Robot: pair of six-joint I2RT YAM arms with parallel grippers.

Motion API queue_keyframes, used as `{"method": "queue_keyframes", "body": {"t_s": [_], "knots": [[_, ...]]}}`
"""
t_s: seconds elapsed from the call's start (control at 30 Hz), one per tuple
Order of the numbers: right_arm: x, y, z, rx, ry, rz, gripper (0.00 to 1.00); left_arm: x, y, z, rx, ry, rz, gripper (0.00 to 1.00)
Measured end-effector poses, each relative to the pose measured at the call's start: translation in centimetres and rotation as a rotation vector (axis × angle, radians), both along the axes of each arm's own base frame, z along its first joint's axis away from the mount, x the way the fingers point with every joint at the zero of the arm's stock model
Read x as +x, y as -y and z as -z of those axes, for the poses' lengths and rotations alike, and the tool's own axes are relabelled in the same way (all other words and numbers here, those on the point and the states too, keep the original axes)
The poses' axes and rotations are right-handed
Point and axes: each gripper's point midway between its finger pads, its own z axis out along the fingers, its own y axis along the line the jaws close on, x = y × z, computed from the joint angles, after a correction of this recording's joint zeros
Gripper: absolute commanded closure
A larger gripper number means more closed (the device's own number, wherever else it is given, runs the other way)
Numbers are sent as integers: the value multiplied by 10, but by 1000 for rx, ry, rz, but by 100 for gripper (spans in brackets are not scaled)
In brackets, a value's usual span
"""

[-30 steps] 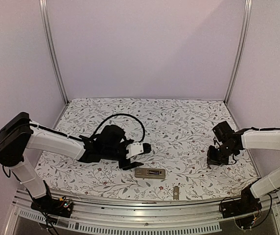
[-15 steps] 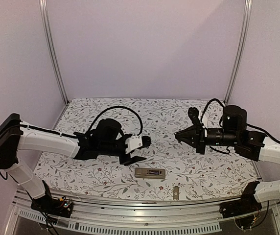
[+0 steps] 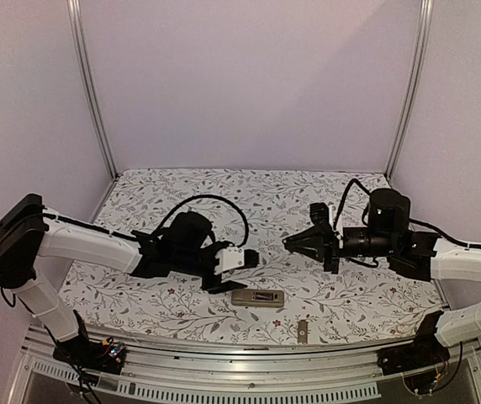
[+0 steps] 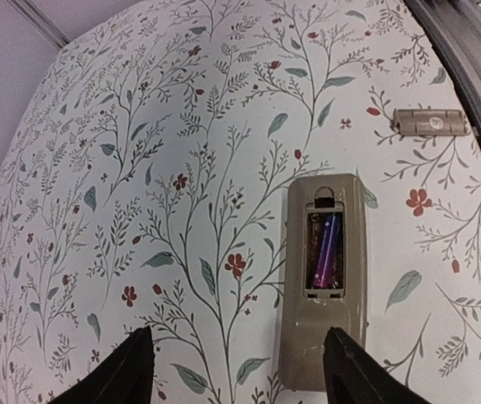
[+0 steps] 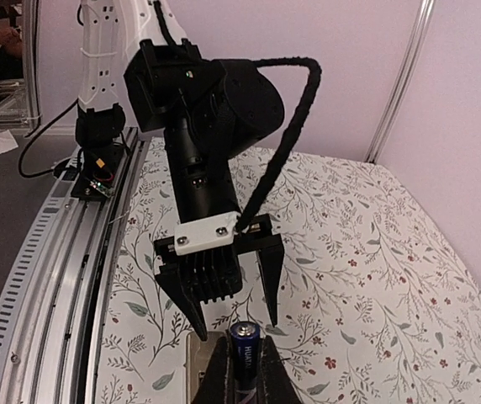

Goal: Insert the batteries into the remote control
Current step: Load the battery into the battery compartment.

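The remote control [image 4: 323,286] lies back-up on the floral mat, its bay open with one dark battery [image 4: 326,251] inside. In the top view the remote control [image 3: 257,297] sits near the front edge. My left gripper [image 4: 239,380] hovers open just behind it, its right finger over the remote's end; it also shows in the top view [image 3: 239,271] and the right wrist view [image 5: 224,282]. My right gripper [image 5: 245,360] is shut on a second battery [image 5: 245,338], blue-black with its metal tip forward. It [image 3: 291,244] hangs in the air, pointing left toward the remote [image 5: 200,358], right of the left gripper.
A small flat grey cover piece [image 4: 430,122] lies on the mat by the front rail, also seen in the top view [image 3: 303,331]. The metal rail [image 3: 224,349] runs along the near edge. Pale walls close in the sides and back.
My right arm has lifted from the right side of the mat and swung left toward the centre, carrying the battery. The left gripper has shifted only slightly above the remote.
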Motion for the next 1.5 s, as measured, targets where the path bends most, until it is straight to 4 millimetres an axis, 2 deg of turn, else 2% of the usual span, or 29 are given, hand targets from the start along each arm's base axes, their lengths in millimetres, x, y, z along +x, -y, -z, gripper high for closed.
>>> {"method": "queue_keyframes", "body": {"t_s": [0.1, 0.23, 0.3, 0.43, 0.63, 1.07, 1.27, 1.5], "knots": [[9, -4, 46, -36, -97, 55, 100, -2, -11, 31, 75, -25, -1, 30], [17, -11, 102, -105, -216, 99, 100, -4, -25, 55, 122, -64, 0, 31], [21, -16, 116, -111, -246, 99, 100, -4, -27, 63, 134, -81, 6, 31], [22, -25, 131, -101, -285, 75, 100, -9, -28, 67, 129, -100, 31, 31], [11, -40, 160, -132, -355, 22, 100, -18, -29, 73, 133, -132, 65, 31], [11, -46, 176, -159, -366, 12, 100, -28, -24, 69, 98, -160, 113, 31], [14, -45, 185, -181, -341, 18, 100, -31, -24, 75, 97, -158, 117, 32], [16, -45, 186, -188, -321, 26, 100, -32, -23, 80, 100, -159, 119, 32]]}}
